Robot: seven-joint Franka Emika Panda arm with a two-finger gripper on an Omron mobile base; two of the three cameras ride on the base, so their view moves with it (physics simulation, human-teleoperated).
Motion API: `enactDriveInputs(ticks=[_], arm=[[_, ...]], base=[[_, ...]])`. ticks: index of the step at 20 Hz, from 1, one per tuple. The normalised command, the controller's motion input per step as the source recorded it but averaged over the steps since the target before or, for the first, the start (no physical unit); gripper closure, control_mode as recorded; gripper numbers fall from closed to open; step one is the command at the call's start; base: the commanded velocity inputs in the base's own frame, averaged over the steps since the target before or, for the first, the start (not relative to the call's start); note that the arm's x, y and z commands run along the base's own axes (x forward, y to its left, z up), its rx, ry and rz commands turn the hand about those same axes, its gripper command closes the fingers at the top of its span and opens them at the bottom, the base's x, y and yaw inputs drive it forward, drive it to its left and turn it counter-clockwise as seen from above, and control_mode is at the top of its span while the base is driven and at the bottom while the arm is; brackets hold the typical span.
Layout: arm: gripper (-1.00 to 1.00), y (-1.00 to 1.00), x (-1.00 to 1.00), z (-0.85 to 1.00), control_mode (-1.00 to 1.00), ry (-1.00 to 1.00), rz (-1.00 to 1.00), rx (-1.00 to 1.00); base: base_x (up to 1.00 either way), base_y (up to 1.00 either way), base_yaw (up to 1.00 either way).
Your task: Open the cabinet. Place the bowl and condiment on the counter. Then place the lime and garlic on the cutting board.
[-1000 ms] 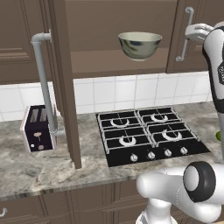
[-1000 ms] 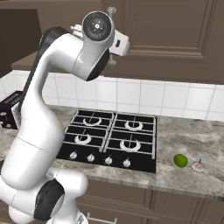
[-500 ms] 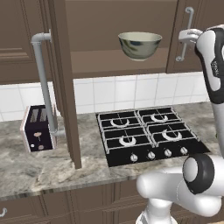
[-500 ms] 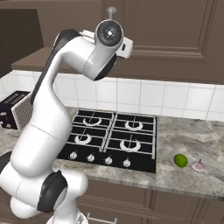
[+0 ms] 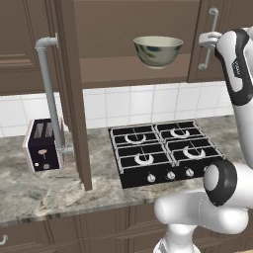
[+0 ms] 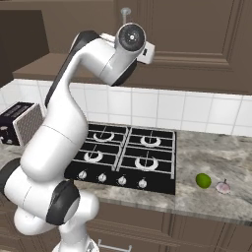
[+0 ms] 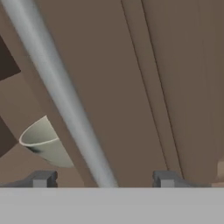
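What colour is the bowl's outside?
Mottled grey-green outside on the bowl, best seen in the left base view.

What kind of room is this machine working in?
A kitchen, rendered rather than real by the look of it. A four-burner stove sits in a marbled stone counter, a toaster stands beside it, and a bowl rests in the open wall cabinet.

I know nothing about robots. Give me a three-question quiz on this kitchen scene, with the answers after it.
1. True or false: the left door of the cabinet stands open.
2. Where is the bowl? A) on the stove B) in the cabinet C) on the counter
3. Which bar runs between the fingers of the tool in the hand view?

Key:
1. True.
2. B.
3. The handle of the shut right door; the fingers stand apart on either side of it.
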Motion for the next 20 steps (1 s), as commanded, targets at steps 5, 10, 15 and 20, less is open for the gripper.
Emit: enactDriveInputs(ticks=[5, 10, 15, 20], arm=[[-1.0, -0.15, 0.21, 0.0, -1.0, -0.06, 0.01, 0.0], [-1.0, 0.0, 0.34, -0.07, -1.0, -0.09, 0.01, 0.0], [1.0, 0.0, 0.38, -0.07, -1.0, -0.05, 0.01, 0.0], [1.0, -0.14, 0.45, -0.09, -1.0, 0.0, 0.0, 0.0]], base=[[0.0, 0.0, 0.0], [0.0, 0.0, 0.0], [0.0, 0.0, 0.0], [0.0, 0.0, 0.0]])
